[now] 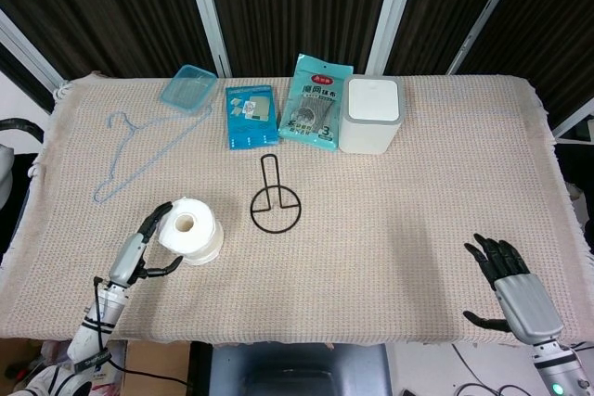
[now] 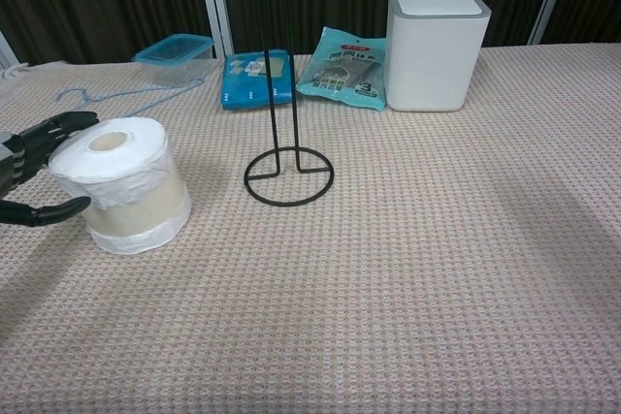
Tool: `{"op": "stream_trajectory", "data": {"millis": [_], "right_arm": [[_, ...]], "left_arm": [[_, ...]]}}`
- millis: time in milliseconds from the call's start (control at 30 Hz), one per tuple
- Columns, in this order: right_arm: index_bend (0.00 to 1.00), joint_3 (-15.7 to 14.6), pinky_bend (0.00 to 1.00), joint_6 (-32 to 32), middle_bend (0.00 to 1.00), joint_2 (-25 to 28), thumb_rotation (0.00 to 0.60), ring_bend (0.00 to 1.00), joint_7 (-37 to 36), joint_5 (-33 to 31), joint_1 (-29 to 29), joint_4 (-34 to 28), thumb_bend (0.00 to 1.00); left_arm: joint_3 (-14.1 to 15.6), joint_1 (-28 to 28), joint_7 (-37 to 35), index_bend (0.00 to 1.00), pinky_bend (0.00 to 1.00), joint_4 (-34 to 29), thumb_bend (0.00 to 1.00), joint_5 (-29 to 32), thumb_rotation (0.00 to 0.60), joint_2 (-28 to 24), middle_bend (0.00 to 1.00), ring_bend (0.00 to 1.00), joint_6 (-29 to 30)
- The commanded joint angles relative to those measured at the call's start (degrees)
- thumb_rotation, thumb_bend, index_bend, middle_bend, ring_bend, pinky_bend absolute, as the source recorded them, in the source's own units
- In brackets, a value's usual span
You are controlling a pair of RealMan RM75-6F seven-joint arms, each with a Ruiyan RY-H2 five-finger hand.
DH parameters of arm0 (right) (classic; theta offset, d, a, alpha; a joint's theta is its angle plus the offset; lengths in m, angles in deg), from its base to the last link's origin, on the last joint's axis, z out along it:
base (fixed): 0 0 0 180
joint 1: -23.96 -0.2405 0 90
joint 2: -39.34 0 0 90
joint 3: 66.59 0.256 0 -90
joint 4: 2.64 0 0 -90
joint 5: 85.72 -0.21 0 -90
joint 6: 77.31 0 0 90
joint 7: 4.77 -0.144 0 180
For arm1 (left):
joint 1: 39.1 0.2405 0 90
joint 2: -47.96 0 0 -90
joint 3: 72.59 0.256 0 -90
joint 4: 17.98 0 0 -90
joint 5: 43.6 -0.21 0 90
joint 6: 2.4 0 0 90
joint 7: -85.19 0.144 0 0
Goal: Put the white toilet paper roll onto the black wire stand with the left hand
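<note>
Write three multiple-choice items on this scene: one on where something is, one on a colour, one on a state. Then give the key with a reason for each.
1. Where is the toilet paper roll relative to the black wire stand?
A. To its left on the cloth
B. Threaded on its post
C. Behind it, by the bin

2. What colour is the clothes hanger?
A. Red
B. Light blue
C. Black

3. What is the state of the right hand?
A. Holding the stand
B. Pressing on the bin
C. Open, holding nothing

Key: 1 A, the roll stands on the cloth left of the stand, whose post is bare. 2 B, its thin wire shows light blue. 3 C, its fingers are spread near the table's front edge, away from everything.
</note>
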Motion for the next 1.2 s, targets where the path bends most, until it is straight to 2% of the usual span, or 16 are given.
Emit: {"op": "stream_trajectory", "data": {"millis": [33,167,300,467,533,667,733,833,933,1200], "right_arm": [[0.0,0.0,0.0,0.0,0.0,0.0,0.6,0.0,0.0,0.0,0.0,0.0,0.14],[0.0,0.1,0.0,-0.1,0.0,0.1,0.6,0.0,-0.2,0.0,0.0,0.0,0.14],[0.0,0.0,0.0,-0.2,0.0,0.2,0.6,0.0,-0.4,0.1,0.1,0.0,0.14],[0.0,0.0,0.0,-0.2,0.0,0.2,0.6,0.0,-0.4,0.1,0.1,0.0,0.14],[0.0,0.0,0.0,-0.2,0.0,0.2,0.6,0.0,-0.4,0.2,0.1,0.0,0.14],[0.0,0.0,0.0,-0.2,0.0,0.2,0.6,0.0,-0.4,0.1,0.1,0.0,0.14],[0.0,0.0,0.0,-0.3,0.0,0.2,0.6,0.0,-0.5,0.1,0.1,0.0,0.14],[0.0,0.0,0.0,-0.3,0.0,0.3,0.6,0.0,-0.6,0.2,0.1,0.0,0.14],[0.0,-0.1,0.0,-0.3,0.0,0.4,0.6,0.0,-0.7,0.4,0.1,0.0,0.14],[0.0,-0.4,0.0,-0.7,0.0,0.7,0.6,0.0,-1.1,1.1,0.3,-0.1,0.14]], "left_arm": [[-0.2,-1.0,-0.8,0.0,0.07,-0.1,0.31,0.7,0.6,0.3,0.0,0.0,-1.6],[-0.8,-1.7,-1.1,0.0,0.15,0.1,0.31,1.8,0.6,0.9,0.0,0.0,-2.9],[-1.3,-2.1,-2.1,0.0,0.3,0.3,0.31,2.8,0.6,1.7,0.0,0.02,-3.7],[-2.0,-2.5,-2.8,0.02,0.47,0.7,0.32,3.7,0.6,2.6,0.02,0.16,-4.1],[-2.1,-3.0,-3.1,0.09,0.52,0.8,0.34,4.1,0.6,2.9,0.08,0.21,-5.2],[-2.2,-3.4,-2.8,0.33,0.65,1.3,0.38,4.5,0.6,3.5,0.34,0.39,-6.0],[-2.2,-3.4,-2.7,0.41,0.7,1.6,0.42,4.3,0.6,3.7,0.42,0.45,-5.6],[-2.2,-3.1,-2.8,0.46,0.72,1.7,0.44,3.8,0.6,3.9,0.47,0.48,-4.0],[-2.5,-2.7,-2.6,0.46,0.72,1.2,0.44,3.5,0.6,3.7,0.47,0.48,-2.2],[-4.7,-1.5,-0.2,0.45,0.73,-3.8,0.44,1.1,0.6,1.7,0.47,0.48,7.6]]}}
